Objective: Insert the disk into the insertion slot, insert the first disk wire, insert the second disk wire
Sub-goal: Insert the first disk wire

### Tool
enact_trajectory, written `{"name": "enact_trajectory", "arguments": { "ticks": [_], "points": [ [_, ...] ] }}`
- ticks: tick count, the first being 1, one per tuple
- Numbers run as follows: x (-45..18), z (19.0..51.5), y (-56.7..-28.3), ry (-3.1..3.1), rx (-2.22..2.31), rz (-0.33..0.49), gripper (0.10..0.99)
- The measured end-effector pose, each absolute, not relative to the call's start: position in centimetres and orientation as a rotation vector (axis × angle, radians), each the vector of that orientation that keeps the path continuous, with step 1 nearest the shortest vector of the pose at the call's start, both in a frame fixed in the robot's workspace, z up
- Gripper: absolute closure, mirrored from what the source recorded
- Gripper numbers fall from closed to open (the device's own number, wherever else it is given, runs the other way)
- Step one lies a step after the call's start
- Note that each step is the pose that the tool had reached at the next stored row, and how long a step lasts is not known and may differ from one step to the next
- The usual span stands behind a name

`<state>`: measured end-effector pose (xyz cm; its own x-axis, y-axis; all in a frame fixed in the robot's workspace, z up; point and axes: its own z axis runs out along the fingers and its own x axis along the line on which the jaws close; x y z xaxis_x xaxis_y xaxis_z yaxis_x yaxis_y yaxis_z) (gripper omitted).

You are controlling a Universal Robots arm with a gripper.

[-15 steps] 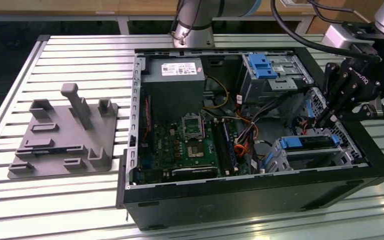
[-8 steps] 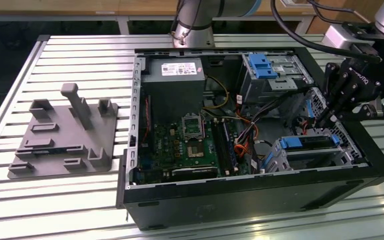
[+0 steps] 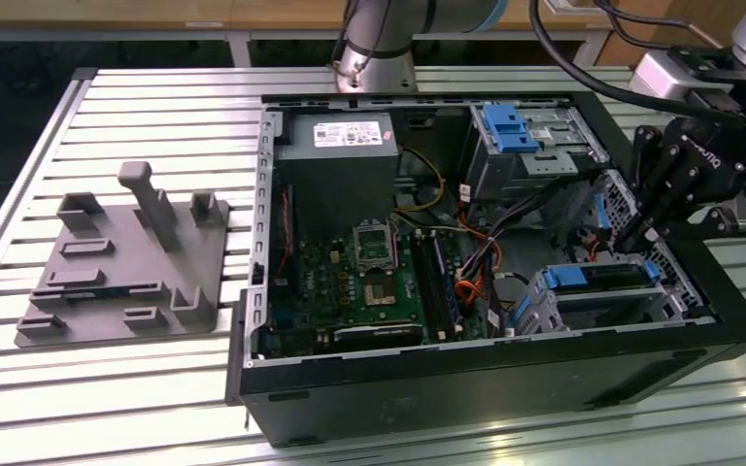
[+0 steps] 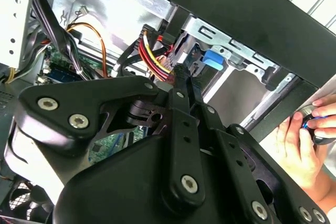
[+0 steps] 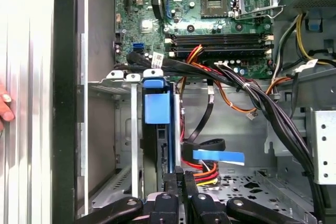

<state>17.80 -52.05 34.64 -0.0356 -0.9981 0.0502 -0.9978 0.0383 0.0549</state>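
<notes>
The gripper is black, with round silver screws. At the top of the exterior view, the arm is a shiny grey tube. A black cable hangs beside it.

Disk framed in glossy blue plastic, insertion slot formed of bare perforated sheet metal, hand finished in matt black, tabletop made of shiny ribbed metal.

black cable bundle was strung across the case interior, over the perforated floor, where room was left. red and yellow wires were bunched beside the disk in the insertion slot. a person's hand was seen outside the case wall.
</notes>
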Motion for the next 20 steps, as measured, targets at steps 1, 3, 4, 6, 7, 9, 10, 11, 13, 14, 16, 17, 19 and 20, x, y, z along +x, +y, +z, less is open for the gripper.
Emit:
{"name": "enact_trajectory", "arguments": {
  "ticks": [1, 3, 4, 6, 7, 9, 10, 11, 13, 14, 16, 17, 19, 20],
  "points": [
    [17.8, 34.63, -52.21, -2.208, 2.129, -0.007, 0.922],
    [17.8, 34.58, -52.46, -2.204, 2.133, -0.007, 0.922],
    [17.8, 34.55, -52.56, -2.202, 2.136, -0.007, 0.922],
    [17.8, 34.51, -52.73, -2.197, 2.14, -0.006, 0.922],
    [17.8, 34.5, -52.73, -2.196, 2.142, -0.006, 0.922],
    [17.8, 34.5, -52.74, -2.194, 2.143, -0.006, 0.922],
    [17.8, 34.49, -52.74, -2.194, 2.143, -0.006, 0.922],
    [17.8, 34.48, -52.74, -2.194, 2.143, -0.006, 0.922],
    [17.8, 34.48, -52.74, -2.194, 2.143, -0.006, 0.922],
    [17.8, 34.49, -52.74, -2.194, 2.143, -0.006, 0.922],
    [17.8, 34.45, -52.75, -2.193, 2.144, -0.006, 0.922],
    [17.8, 34.42, -52.74, -2.192, 2.146, -0.006, 0.922],
    [17.77, 34.38, -52.76, -2.189, 2.152, -0.003, 0.922],
    [17.74, 34.35, -52.76, -2.187, 2.156, -0.001, 0.922]
  ]
}}
